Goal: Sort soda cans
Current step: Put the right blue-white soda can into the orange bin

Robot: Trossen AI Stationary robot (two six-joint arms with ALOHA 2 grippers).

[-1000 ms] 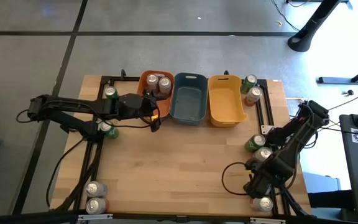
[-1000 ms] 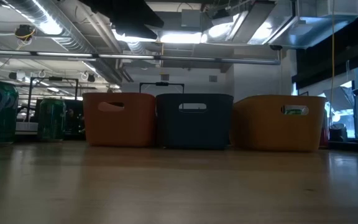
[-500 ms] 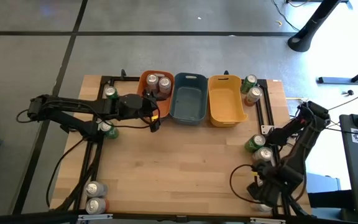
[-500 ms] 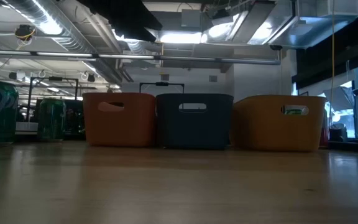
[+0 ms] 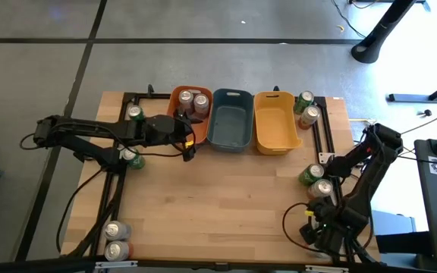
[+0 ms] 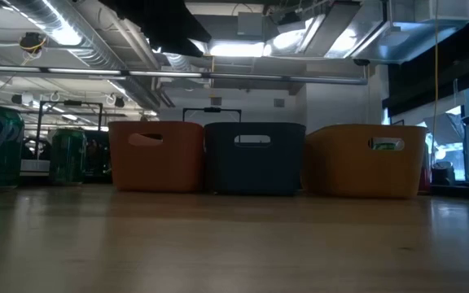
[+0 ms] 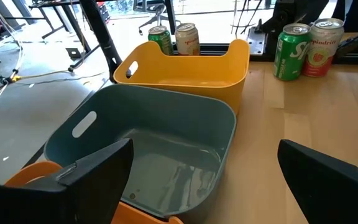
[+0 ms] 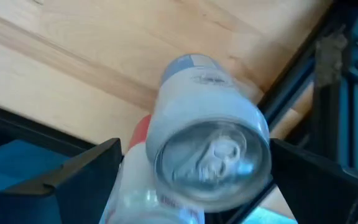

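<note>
The right gripper point(image 8: 191, 180) hangs wide open around a silver-grey soda can point(image 8: 210, 146) at the table's near right corner. Light, thin-walled and slick, it likely wants a gentle pinch mid-body. The left gripper point(image 7: 204, 174) waits spread above the orange bin's rim

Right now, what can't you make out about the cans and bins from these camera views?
- Can under the right gripper: high view, the arm hides it; in the right wrist view, the silver-grey can is blurred, label unreadable.
- Orange bin: two cans show in the high view; the left gripper may hide more.
- Bin contents: low view, walls hide them.
- Yellow bin: left wrist view, inside hidden by its wall.
</note>
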